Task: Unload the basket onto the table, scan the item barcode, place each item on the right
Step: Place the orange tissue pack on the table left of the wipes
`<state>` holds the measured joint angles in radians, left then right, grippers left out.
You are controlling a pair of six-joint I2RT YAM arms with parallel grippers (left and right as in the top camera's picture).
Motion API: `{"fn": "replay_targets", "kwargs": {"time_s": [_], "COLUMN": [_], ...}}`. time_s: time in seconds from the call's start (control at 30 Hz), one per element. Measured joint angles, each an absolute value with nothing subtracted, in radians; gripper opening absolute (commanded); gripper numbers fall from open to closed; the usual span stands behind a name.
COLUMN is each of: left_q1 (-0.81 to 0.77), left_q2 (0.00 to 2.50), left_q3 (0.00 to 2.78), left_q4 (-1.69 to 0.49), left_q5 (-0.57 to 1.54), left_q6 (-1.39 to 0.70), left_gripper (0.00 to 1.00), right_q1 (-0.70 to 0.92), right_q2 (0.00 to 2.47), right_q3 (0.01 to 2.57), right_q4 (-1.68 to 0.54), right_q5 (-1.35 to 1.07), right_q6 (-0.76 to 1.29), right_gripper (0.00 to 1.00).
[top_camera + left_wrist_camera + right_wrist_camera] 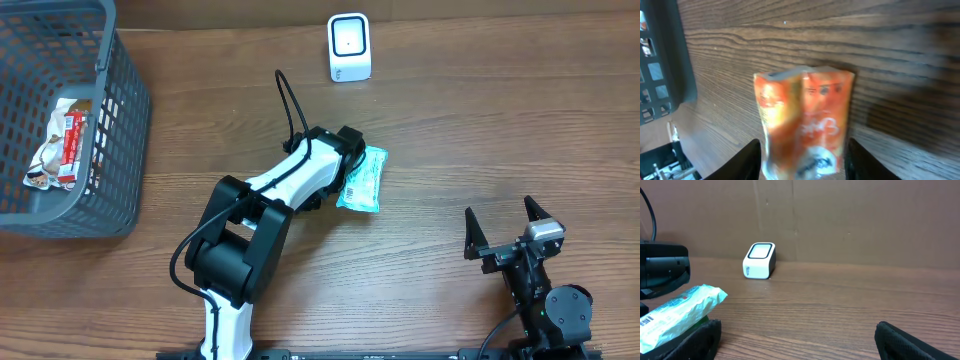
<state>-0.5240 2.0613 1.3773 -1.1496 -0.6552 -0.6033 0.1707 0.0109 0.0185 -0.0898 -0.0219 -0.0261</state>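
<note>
The left gripper point(803, 145) hangs low over the middle of the table point(480, 120), with one finger at each long side of the packet point(363, 178). The jaws stand partly apart with the packet between them. Whether they press on it or only stand beside it I cannot tell, because the wrist view is blurred there. The packet is tilted up off the wood, and its barcode label point(355, 192) is at the end nearer to the robot (it looks green from above and orange from the wrist camera). Further out, the white scanner point(349, 47) stands at the far edge of the table, well apart from the packet. At the far left is a grey basket point(125, 130) with another snack packet point(62, 145) inside. The right gripper point(500, 210) waits near its base with the jaws wide and nothing in them.

In my judgement the scan is not yet done: the packet must be carried to the scanner and turned so that the barcode faces its window.
</note>
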Motion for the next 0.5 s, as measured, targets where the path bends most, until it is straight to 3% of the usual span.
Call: {"fn": "replay_targets", "kwargs": {"time_s": [0.5], "left_q1": [-0.507], "left_q2": [2.061], "left_q3": [1.479], "left_q4": [-1.243], "left_q5": [-0.563], "left_q6": [-0.601], "left_gripper": [0.36], "right_q1": [0.171], "right_q2": [0.011], "right_q3": [0.019], "right_q4": [-0.090], "right_q5": [-0.022], "right_q6": [-0.026], "right_gripper": [1.00]}}
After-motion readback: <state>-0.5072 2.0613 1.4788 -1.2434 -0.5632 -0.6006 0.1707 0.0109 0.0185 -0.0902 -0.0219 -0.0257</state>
